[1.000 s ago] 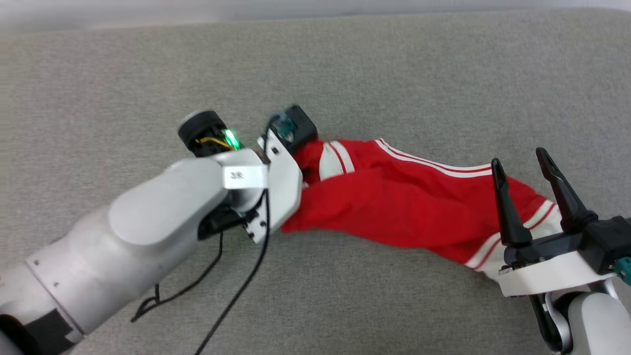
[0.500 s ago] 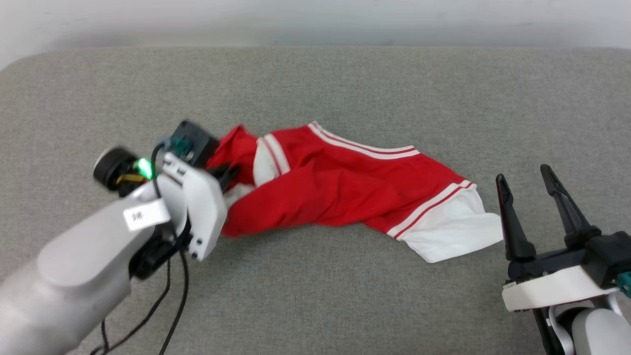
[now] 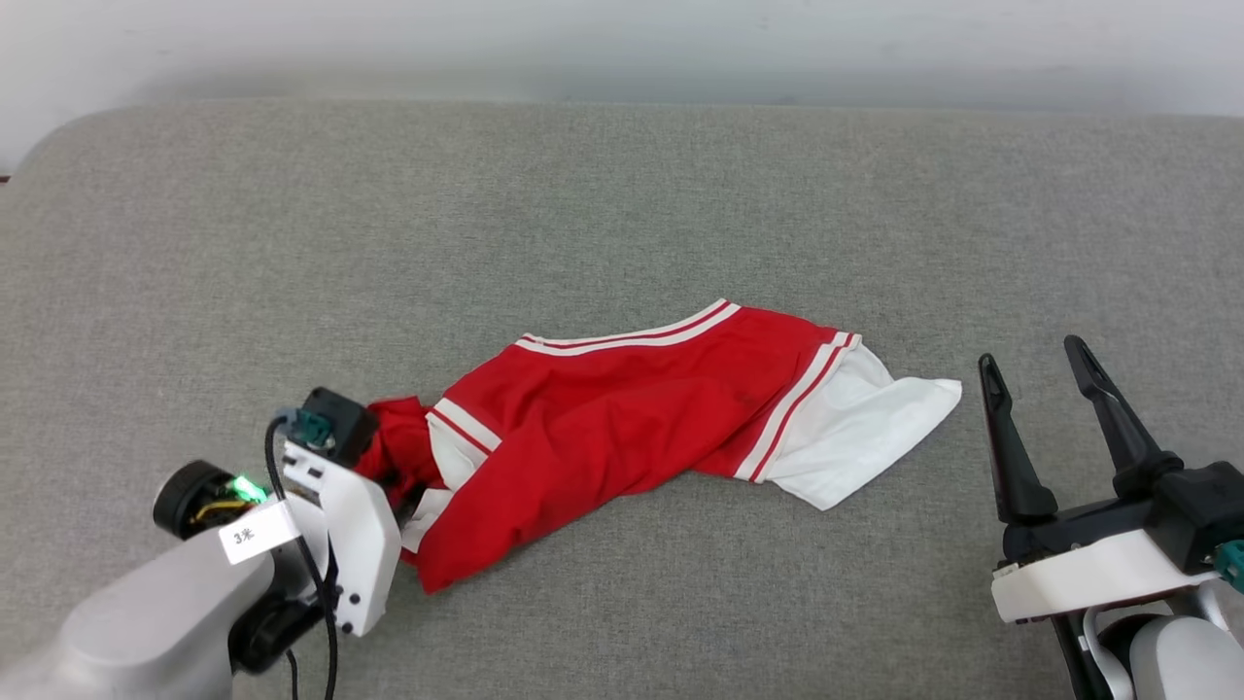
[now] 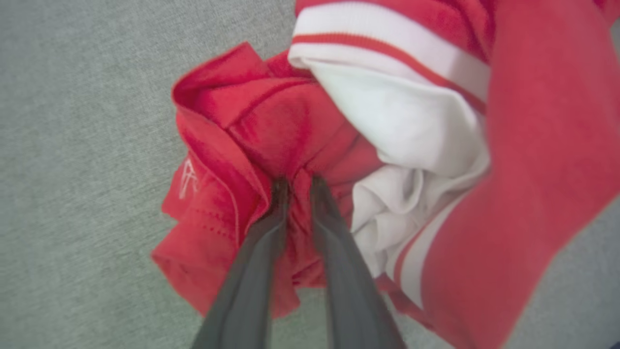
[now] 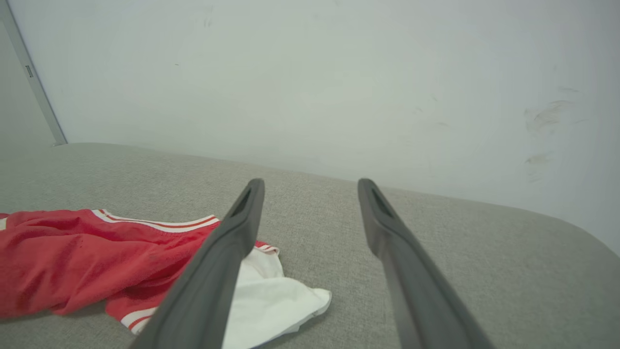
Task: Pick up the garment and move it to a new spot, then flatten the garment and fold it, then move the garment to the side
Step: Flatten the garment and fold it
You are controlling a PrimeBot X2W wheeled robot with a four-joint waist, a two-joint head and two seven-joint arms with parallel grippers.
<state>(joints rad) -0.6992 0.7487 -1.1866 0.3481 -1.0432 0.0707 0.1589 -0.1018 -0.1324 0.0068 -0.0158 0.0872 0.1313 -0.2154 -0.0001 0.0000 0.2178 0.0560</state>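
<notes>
The garment point(image 3: 622, 418), a red T-shirt with white sleeves and striped trim, lies crumpled and stretched across the grey cushion. My left gripper point(image 3: 400, 483) is at its left end, low on the fabric. In the left wrist view its fingers point(image 4: 299, 184) stand almost together but are opening, letting go of a bunched fold of the red garment point(image 4: 533, 121) between the tips. My right gripper point(image 3: 1030, 355) stands open and holds nothing, just right of the white sleeve and apart from it. In the right wrist view its fingers point(image 5: 311, 183) frame bare cushion, with the garment point(image 5: 72, 261) at the lower left.
The grey upholstered cushion point(image 3: 622, 194) spreads wide around the shirt, with a rounded far-left corner and a white wall point(image 3: 622, 49) behind its far edge. Black cables point(image 3: 311, 583) hang from my left wrist.
The head camera has shifted. My left gripper has pulled the shirt's left end toward the near left, and the white sleeve has drawn away from the right gripper. The right gripper stayed open.
</notes>
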